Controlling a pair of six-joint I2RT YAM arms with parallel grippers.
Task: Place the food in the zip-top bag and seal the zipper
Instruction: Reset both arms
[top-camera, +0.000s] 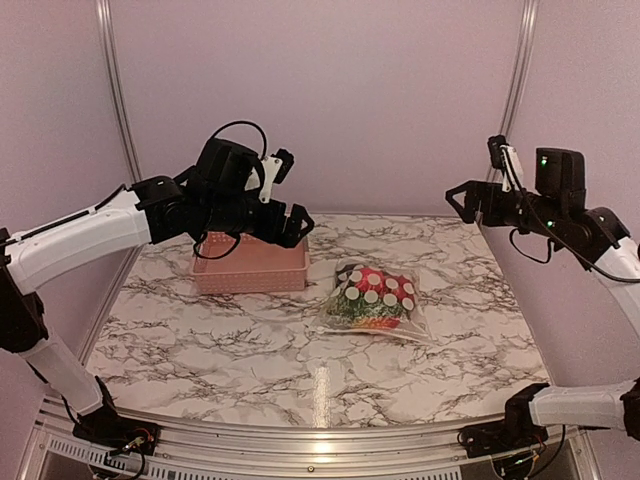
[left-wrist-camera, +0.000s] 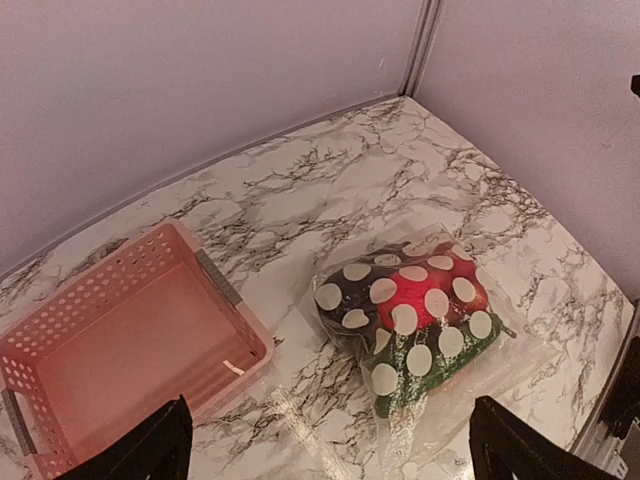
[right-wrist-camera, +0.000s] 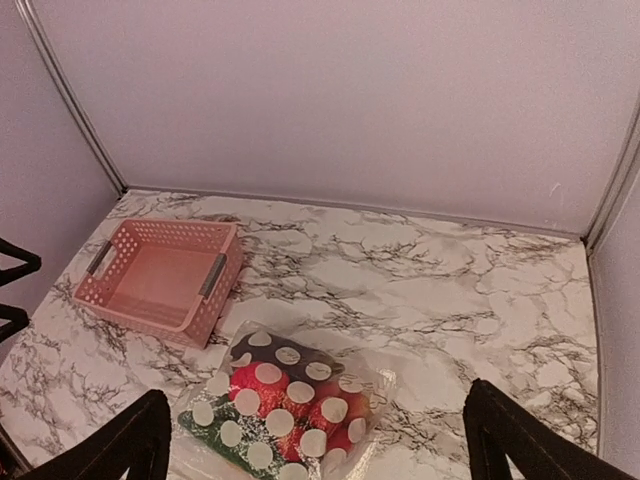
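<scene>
The left gripper (top-camera: 290, 195) hangs released above the basket (top-camera: 250, 275) at centre left of the top view, fingers wide and grasping nothing. The right gripper (top-camera: 478, 175) is likewise released and empty, raised at the upper right, well apart from everything on the counter (top-camera: 200, 340).

The bag (left-wrist-camera: 404, 318) lies flat just right of the frame's centre, near the basket but apart from it. The food (left-wrist-camera: 412, 295) sits inside it: red, green and a dark piece packed into one lump, with no piece visible in the basket or loose on the counter.

The main risk, as I judge it, is the seal. The zipper is too thin and clear to make out, so I cannot tell whether it is pressed shut along its whole length. The lump bulges the soft film and could pull a half-closed strip apart. If a gap remains, any lift or nudge could spill pieces.

A lesser risk is that the left gripper, dropping straight down, would strike the basket rim and shove it into the bag.
</scene>
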